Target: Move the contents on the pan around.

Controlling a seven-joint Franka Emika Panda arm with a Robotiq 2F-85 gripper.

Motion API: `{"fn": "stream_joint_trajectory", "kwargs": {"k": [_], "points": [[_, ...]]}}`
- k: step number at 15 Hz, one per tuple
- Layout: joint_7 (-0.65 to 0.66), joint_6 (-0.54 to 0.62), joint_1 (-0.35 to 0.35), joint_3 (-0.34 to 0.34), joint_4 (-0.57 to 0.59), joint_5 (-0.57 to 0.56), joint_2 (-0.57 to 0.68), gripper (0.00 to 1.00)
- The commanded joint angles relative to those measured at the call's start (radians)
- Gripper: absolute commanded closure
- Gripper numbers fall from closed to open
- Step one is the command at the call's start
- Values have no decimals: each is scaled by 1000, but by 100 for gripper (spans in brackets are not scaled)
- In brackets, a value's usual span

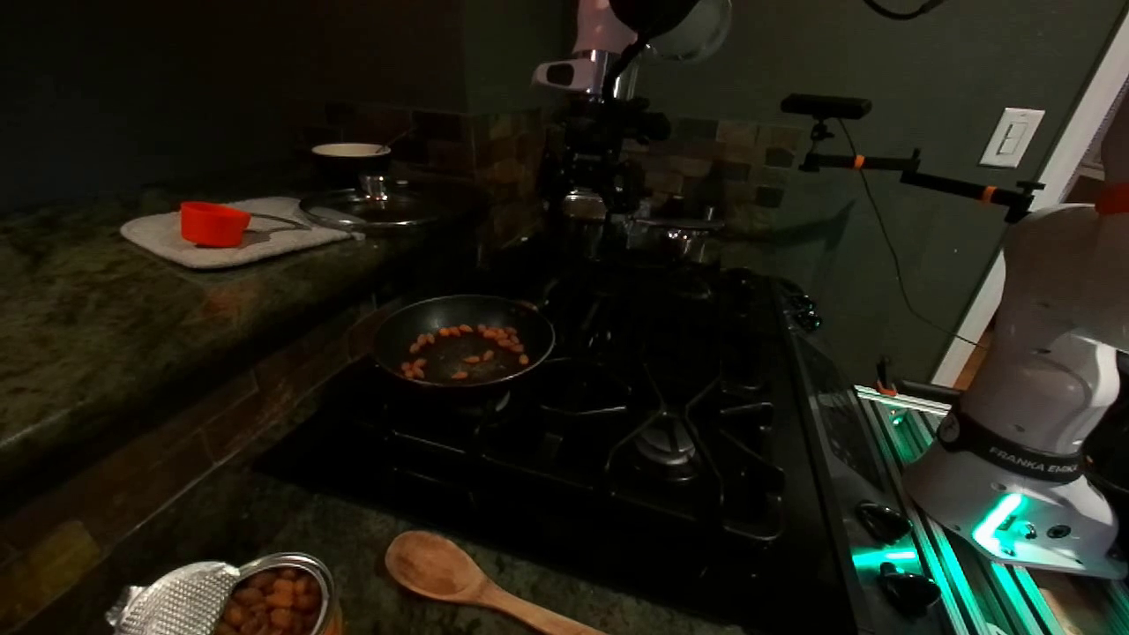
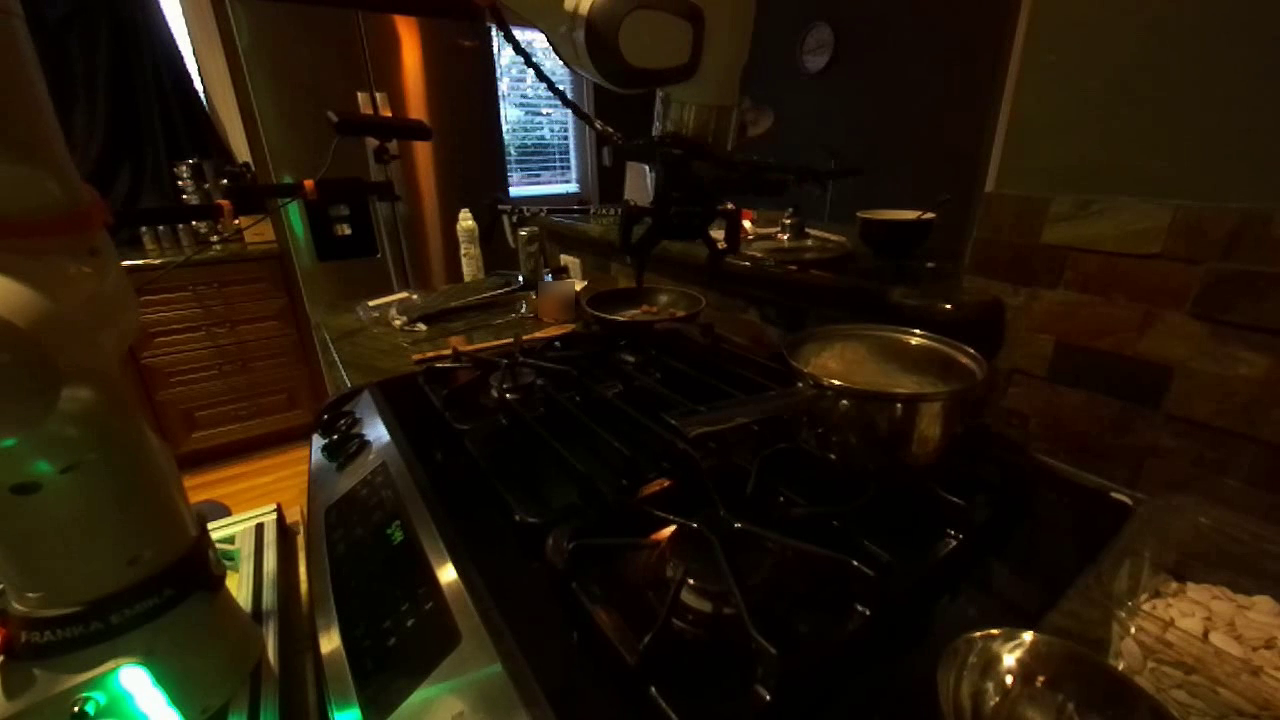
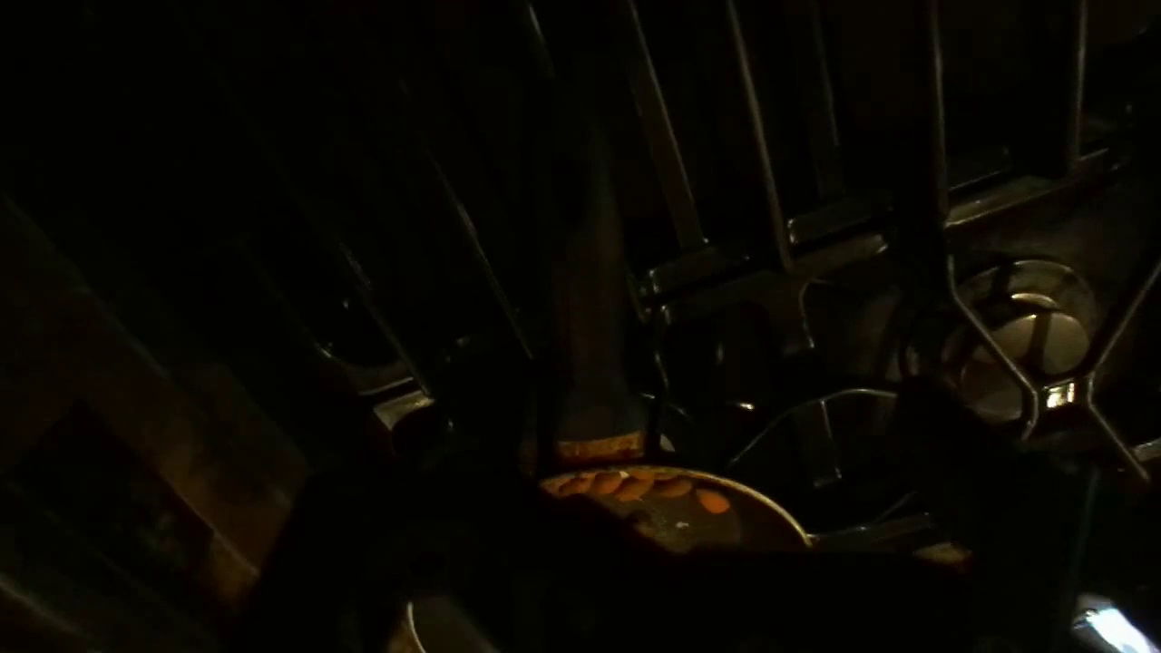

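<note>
A dark frying pan [image 1: 450, 310] sits on the stove beside the raised counter, also visible in an exterior view [image 2: 675, 300]. Several brown almonds [image 1: 463, 332] lie mostly in an arc along its far side, with a few near the front. In the wrist view, part of the pan [image 3: 757, 521] and some almonds [image 3: 635, 488] show behind the dark gripper, with the pan handle [image 3: 594, 363] extending away. My gripper [image 2: 682, 258] points down above the stove, fingers apart and empty, clear of the pan. A wooden spoon [image 1: 441, 569] lies on the front counter, also in an exterior view [image 2: 490, 348].
An open can of nuts [image 1: 278, 600] stands near the spoon. A steel pot [image 2: 890, 380] stands on a back burner. A red cup [image 1: 214, 225], a glass lid [image 1: 379, 207] and a bowl [image 1: 351, 152] are on the raised counter. Metal grates cover the stove.
</note>
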Motion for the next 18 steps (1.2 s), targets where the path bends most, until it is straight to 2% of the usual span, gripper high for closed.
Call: {"fn": "stream_joint_trajectory", "kwargs": {"k": [1,4,11,12,13,18], "points": [[-198,18,-47,3,-2,129,44,0],[-281,42,-73,9,-1,185,77,0],[-300,125,-86,31,-5,200,139,0],[-301,140,-87,34,-7,198,144,21],[-302,151,-88,37,-7,198,150,25],[-292,184,-92,47,-8,176,168,65]]}}
